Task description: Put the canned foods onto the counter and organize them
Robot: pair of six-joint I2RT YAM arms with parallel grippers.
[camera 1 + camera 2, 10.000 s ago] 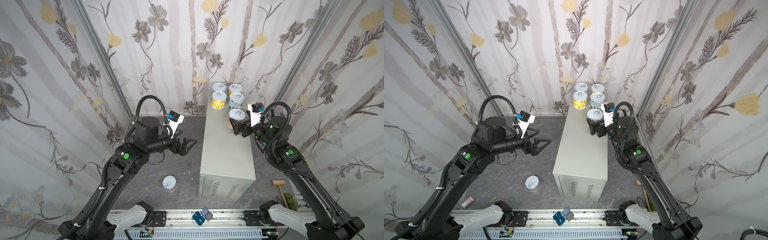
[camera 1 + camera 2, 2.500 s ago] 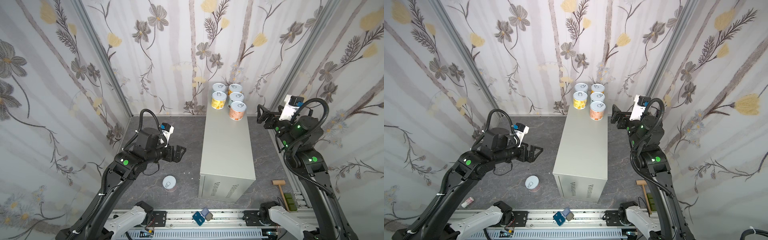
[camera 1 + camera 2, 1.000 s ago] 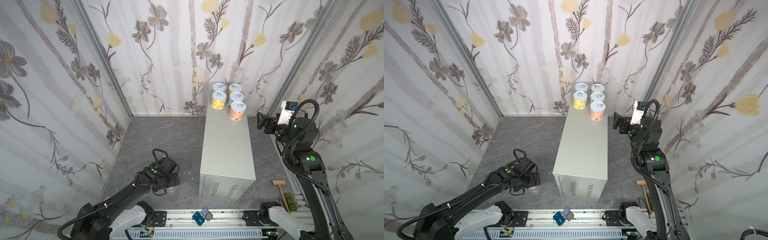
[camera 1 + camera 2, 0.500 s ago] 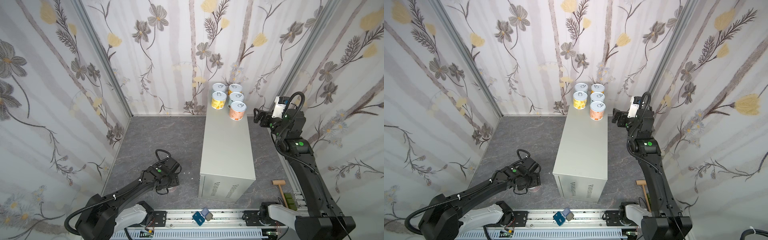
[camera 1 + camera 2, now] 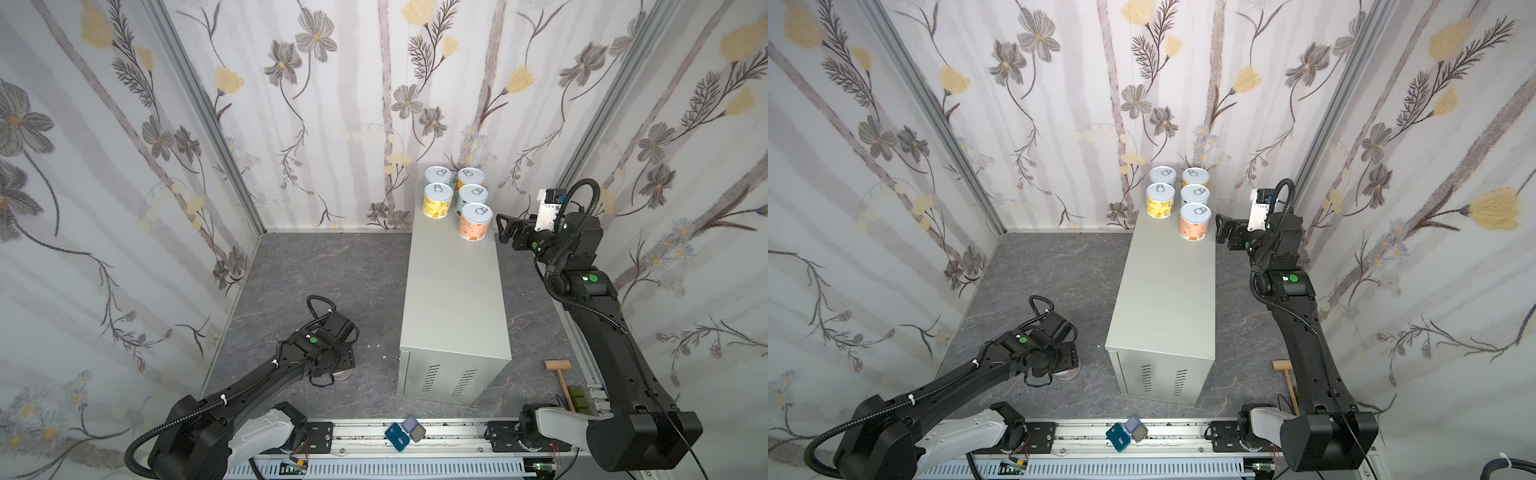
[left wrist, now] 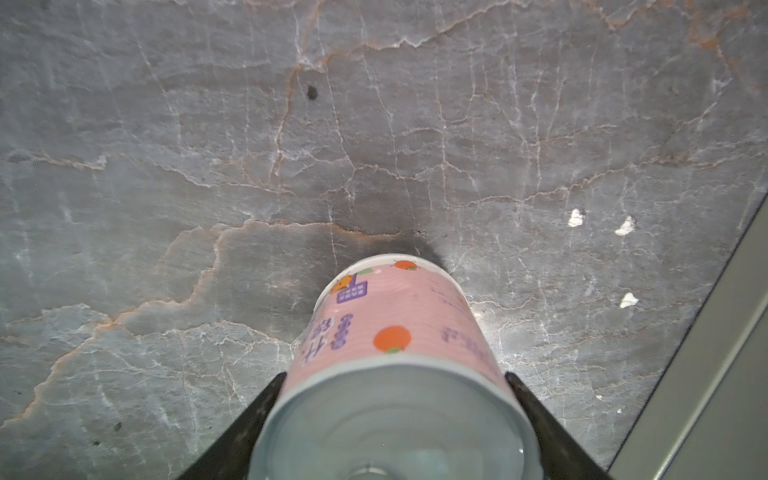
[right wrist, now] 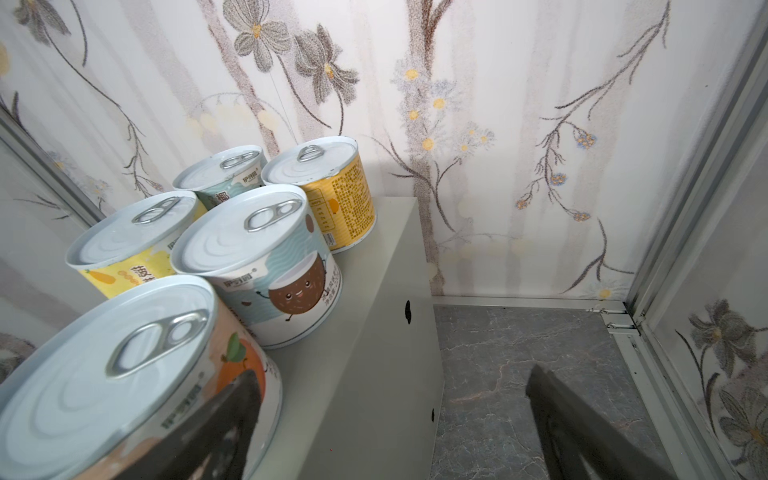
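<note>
Closed left gripper point(image 6: 395, 374) onto pink can point(image 6: 395, 324) on floor point(image 6: 374, 124), seemingly gripping both sides with fingers point(image 6: 249, 419), from wide a second before. Kept right gripper point(image 5: 503, 227) spread wide beside counter point(image 5: 453, 291), holding nothing.

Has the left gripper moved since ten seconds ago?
Yes. The left gripper dropped from mid-air beside the counter's middle to the floor near its vented end, now closed around the pink can.

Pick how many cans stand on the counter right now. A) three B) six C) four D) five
D: five cans stand grouped at the far end of the counter, while the pink can sits on the floor between the fingers of the left gripper.
</note>
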